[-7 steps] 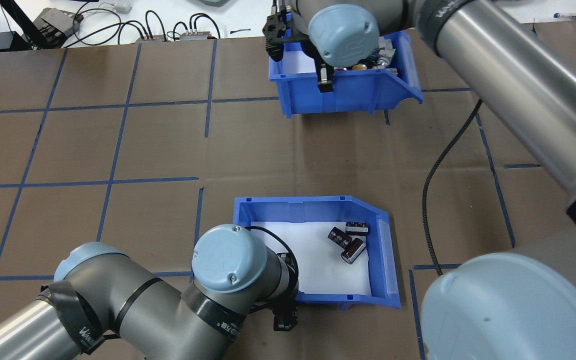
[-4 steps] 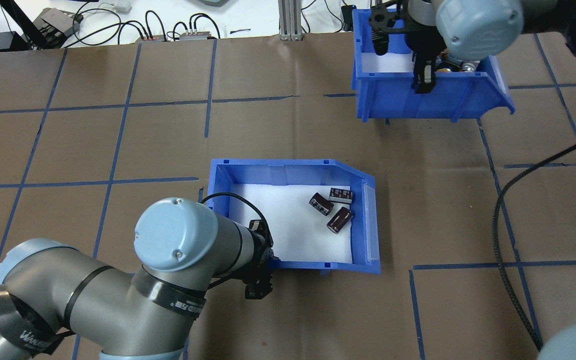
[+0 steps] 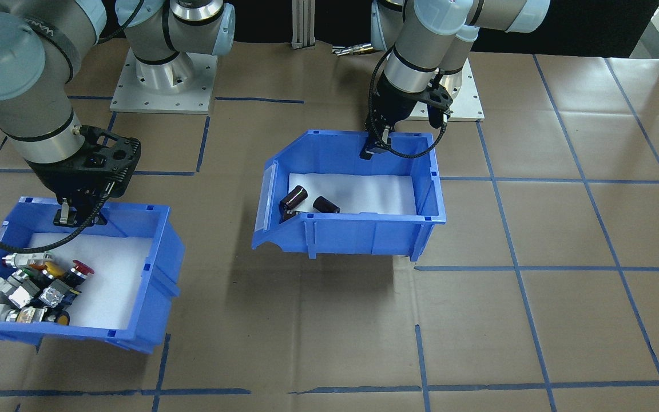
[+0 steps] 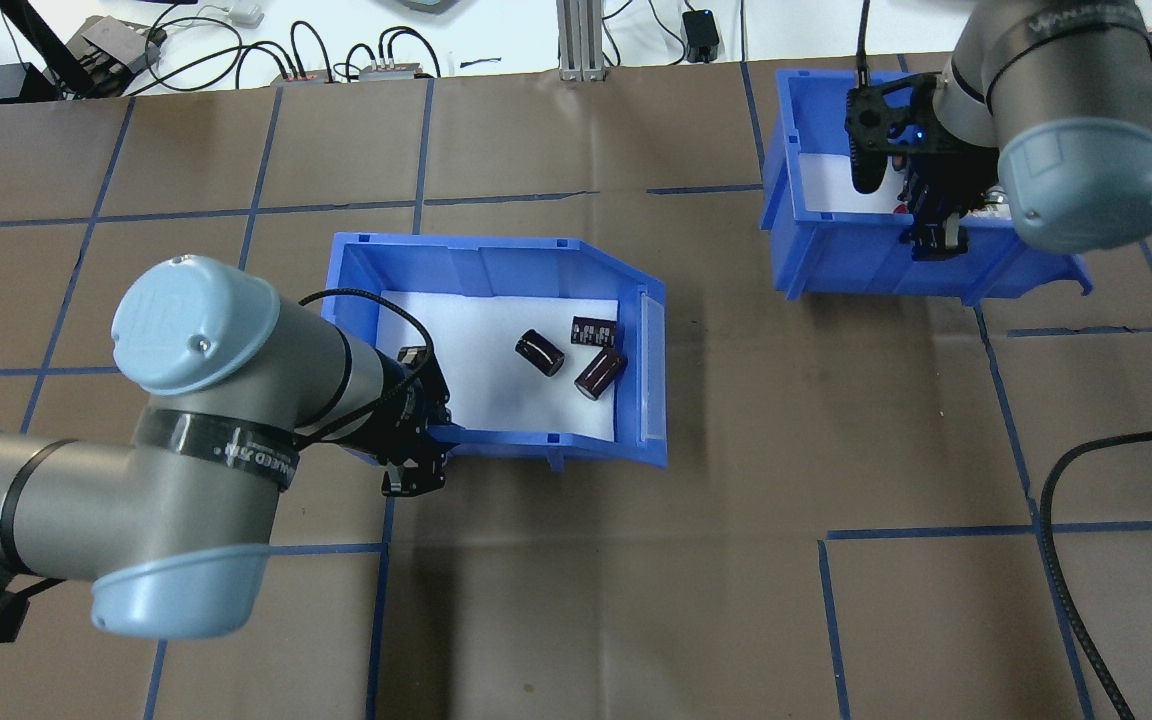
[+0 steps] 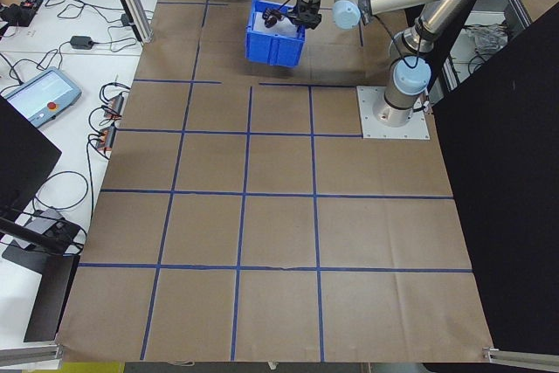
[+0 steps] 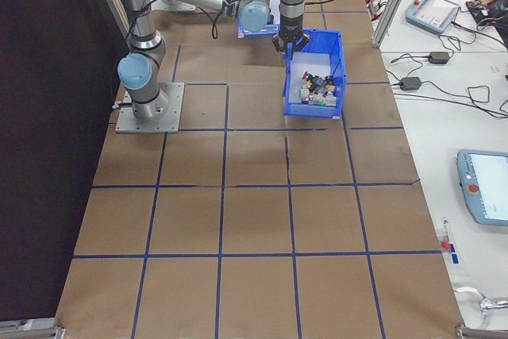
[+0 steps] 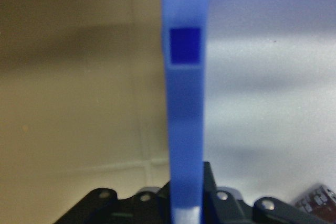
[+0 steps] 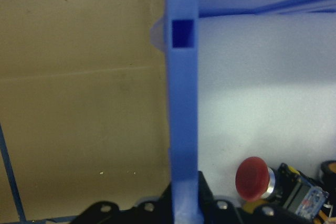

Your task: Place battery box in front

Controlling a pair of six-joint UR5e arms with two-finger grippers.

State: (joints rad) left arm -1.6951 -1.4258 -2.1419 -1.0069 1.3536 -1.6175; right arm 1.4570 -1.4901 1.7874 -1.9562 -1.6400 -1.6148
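Mid-carry: we have both bins gripped by a wall, battery box not yet set down in front.

Front view: left gripper [image 3: 370,150] clamps the back wall of the battery box [image 3: 358,229], which sits mid-table, seemingly lifted judging by its shadow; blue, sloped cut-away side, white liner, a few dark cylinders [image 3: 294,197] inside. Right gripper [image 3: 72,217] is closed on the switch bin [image 3: 152,274], off to the side.
Overhead: battery box is centre-left, switch bin at far right; we judge placing and release remain.
Left wrist: blue wall runs between the jaws, pinched.
Right wrist: same pinch, red button [image 8: 253,177] visible inside.
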